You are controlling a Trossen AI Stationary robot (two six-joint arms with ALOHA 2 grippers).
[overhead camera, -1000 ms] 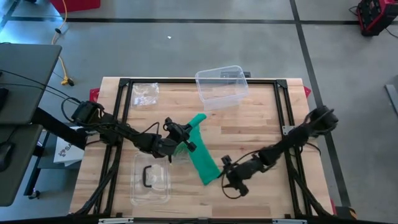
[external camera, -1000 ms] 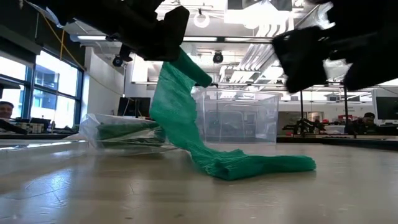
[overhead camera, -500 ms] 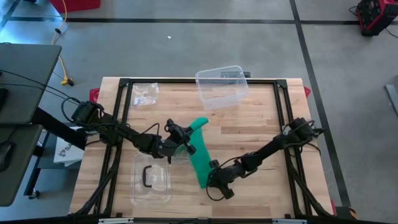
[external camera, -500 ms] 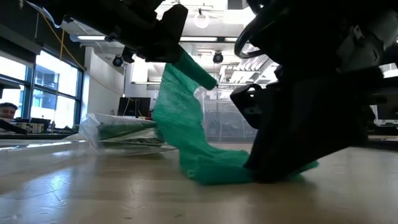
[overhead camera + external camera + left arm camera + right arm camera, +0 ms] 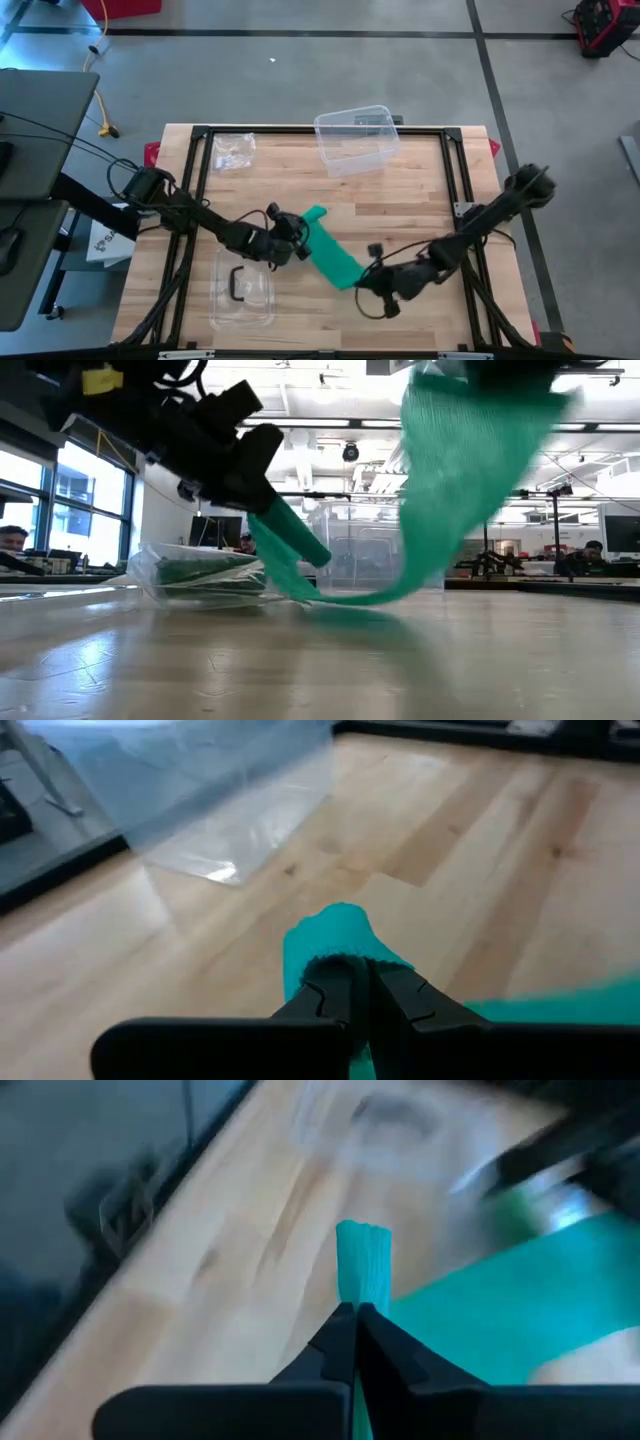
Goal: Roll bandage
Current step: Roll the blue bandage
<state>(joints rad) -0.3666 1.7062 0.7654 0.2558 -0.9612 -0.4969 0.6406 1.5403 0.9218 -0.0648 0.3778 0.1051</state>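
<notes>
Bandage (image 5: 333, 256) axis runs 10-to-4 o'clock on table (image 5: 420, 190). Left gripper (image 5: 297, 240) clamped on 10 end, right gripper (image 5: 368, 277) clamped on 4 end; strip slung btwn.

Bandage (image 5: 470, 470) blurred, perhaps cut off above.
</notes>
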